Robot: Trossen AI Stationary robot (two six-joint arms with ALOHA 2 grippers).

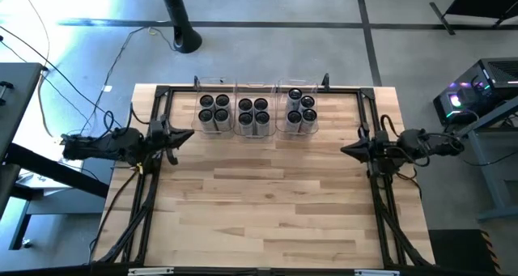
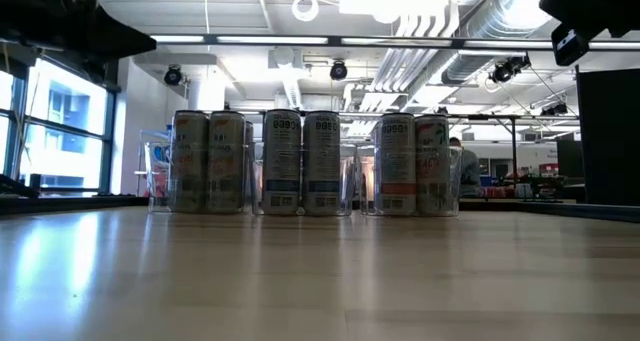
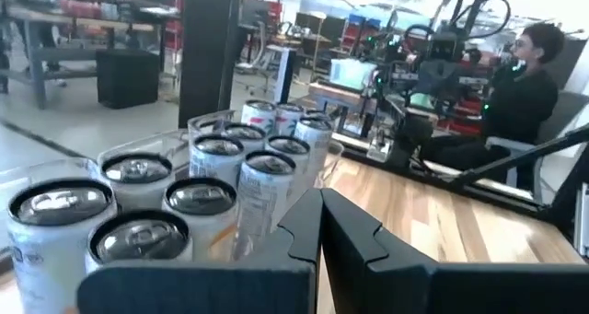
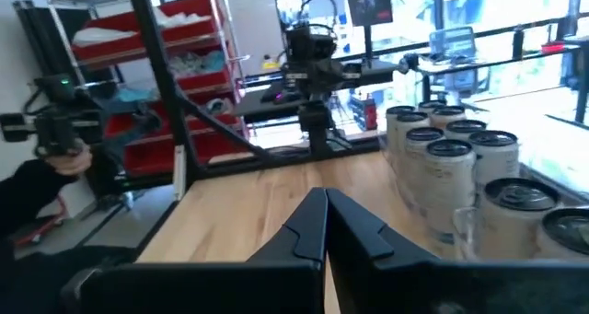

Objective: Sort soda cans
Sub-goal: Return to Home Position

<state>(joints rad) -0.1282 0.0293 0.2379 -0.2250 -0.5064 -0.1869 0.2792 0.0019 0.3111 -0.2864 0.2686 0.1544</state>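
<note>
Left tool (image 1: 188,134), right tool (image 1: 344,150): pressed together | three clear bins (image 1: 256,90): four soda cans (image 1: 245,105) each

The high view looks straight down on the pale wooden table (image 1: 267,211); the low view sits at table-top height, facing level across it towards the silvery, dark-topped soda cans (image 2: 282,163). Each wrist view looks inward from its own side, near those cans; all four share them.

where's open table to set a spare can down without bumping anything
The light wooden table is bare across its whole middle and near part, between the shut left gripper and shut right gripper. Crowded only at the far edge: three clear plastic bins stand side by side, packed with silvery dark-topped soda cans.
</note>
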